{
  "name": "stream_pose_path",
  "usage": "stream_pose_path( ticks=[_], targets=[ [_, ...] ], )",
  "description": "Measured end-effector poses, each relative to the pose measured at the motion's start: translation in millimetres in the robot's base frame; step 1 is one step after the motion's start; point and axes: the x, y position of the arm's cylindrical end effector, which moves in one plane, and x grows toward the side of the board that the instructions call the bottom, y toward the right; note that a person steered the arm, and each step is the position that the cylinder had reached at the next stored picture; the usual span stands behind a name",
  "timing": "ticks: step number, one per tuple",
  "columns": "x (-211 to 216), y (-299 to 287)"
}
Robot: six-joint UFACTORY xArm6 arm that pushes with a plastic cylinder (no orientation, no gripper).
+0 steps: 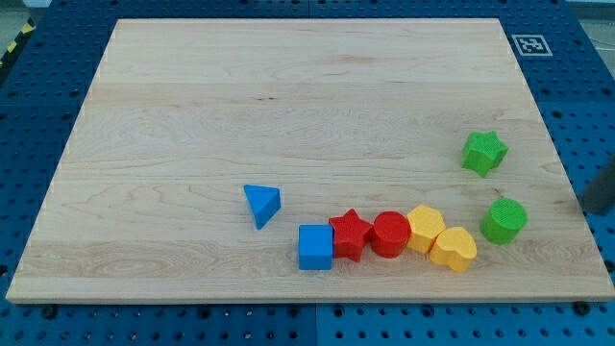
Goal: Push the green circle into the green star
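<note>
The green circle (504,220) lies near the view's right side, low on the wooden board (288,106). The green star (483,152) lies just above it, a short gap apart. My rod enters at the view's right edge. My tip (586,204) sits to the right of the green circle, at about its height, clearly apart from it.
A row of touching blocks runs left of the green circle: yellow heart (454,249), yellow hexagon (425,228), red circle (390,234), red star (351,234), blue square (315,247). A blue triangle (261,204) lies alone further left. The board's right edge is near my tip.
</note>
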Motion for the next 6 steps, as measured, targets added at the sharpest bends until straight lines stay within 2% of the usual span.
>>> stream_pose_path(
  ticks=[1, 2, 3, 4, 5, 6],
  targets=[
    [37.3, -30.2],
    [39.6, -92.4],
    [28.3, -137.8],
    [-16.8, -142.5],
    [-48.7, -120.8],
    [-41.0, -132.2]
  ],
)
